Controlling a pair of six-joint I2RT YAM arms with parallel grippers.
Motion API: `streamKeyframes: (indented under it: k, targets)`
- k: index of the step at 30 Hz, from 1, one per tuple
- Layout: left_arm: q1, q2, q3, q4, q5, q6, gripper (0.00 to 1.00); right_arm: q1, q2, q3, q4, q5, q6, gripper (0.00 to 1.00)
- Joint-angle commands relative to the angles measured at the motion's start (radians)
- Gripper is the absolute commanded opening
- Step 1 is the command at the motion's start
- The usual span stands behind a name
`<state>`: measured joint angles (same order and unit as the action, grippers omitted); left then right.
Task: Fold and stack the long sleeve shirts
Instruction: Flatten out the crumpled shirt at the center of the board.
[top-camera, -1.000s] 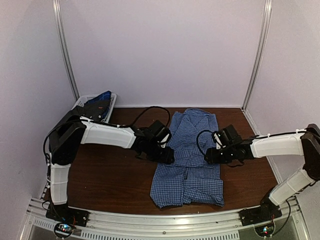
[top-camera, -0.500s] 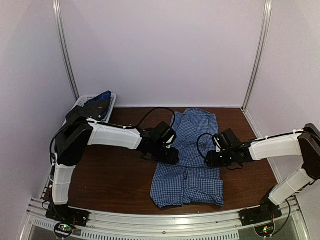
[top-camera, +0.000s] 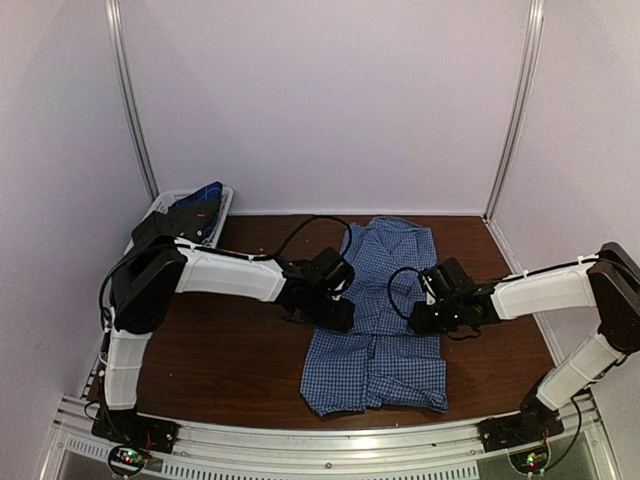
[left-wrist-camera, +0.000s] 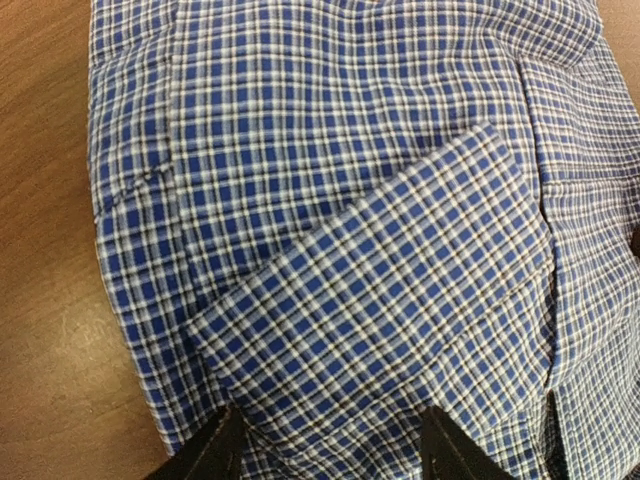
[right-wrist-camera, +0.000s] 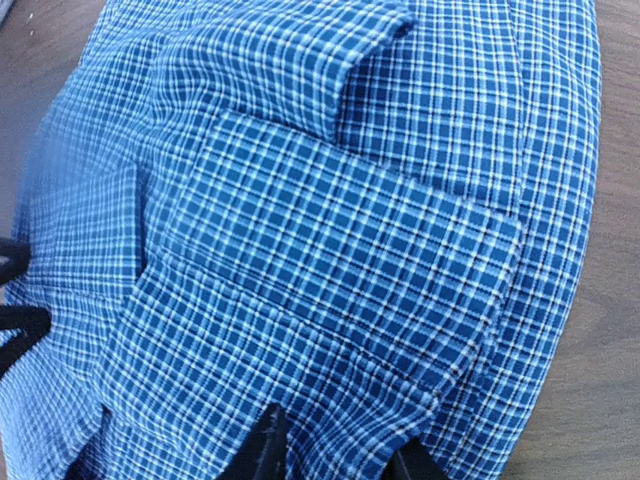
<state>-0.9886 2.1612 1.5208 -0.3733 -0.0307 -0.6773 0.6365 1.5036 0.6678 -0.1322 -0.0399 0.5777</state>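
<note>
A blue plaid long sleeve shirt (top-camera: 383, 352) lies flat on the brown table, collar at the far end and both sleeves folded across the body. My left gripper (top-camera: 337, 317) is at the shirt's left edge. In the left wrist view it (left-wrist-camera: 325, 452) is open, fingers wide apart over the folded sleeve (left-wrist-camera: 400, 290). My right gripper (top-camera: 418, 319) is at the shirt's right edge. In the right wrist view it (right-wrist-camera: 338, 452) is open with a narrower gap, and plaid cloth (right-wrist-camera: 330, 250) bunches between the fingers.
A white basket (top-camera: 223, 196) holding dark blue clothing stands at the back left of the table. Bare brown table (top-camera: 220, 350) lies to the left of the shirt. White walls and metal posts enclose the back and sides.
Both grippers have stayed almost in place at the shirt's edges. The shirt has not visibly shifted.
</note>
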Motion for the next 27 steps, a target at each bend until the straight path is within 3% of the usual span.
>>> streamKeyframes:
  k: [1,6,15,22,27]
  targets:
    - [-0.03,0.018,0.038,-0.009,0.006,0.022,0.6,0.011,-0.008,0.031,0.018,0.021,0.005,0.25]
    - [-0.037,0.028,0.074,-0.009,-0.001,0.028,0.46,0.012,-0.046,0.057,-0.014,0.035,0.006,0.09]
    - [-0.038,0.022,0.105,-0.009,-0.028,0.048,0.1,0.011,-0.094,0.133,-0.091,0.13,-0.011,0.02]
    - [-0.033,0.01,0.113,-0.008,-0.056,0.062,0.0,0.01,-0.102,0.17,-0.115,0.146,-0.022,0.0]
    - [-0.027,-0.005,0.109,-0.008,-0.076,0.065,0.0,0.009,-0.104,0.185,-0.135,0.177,-0.032,0.0]
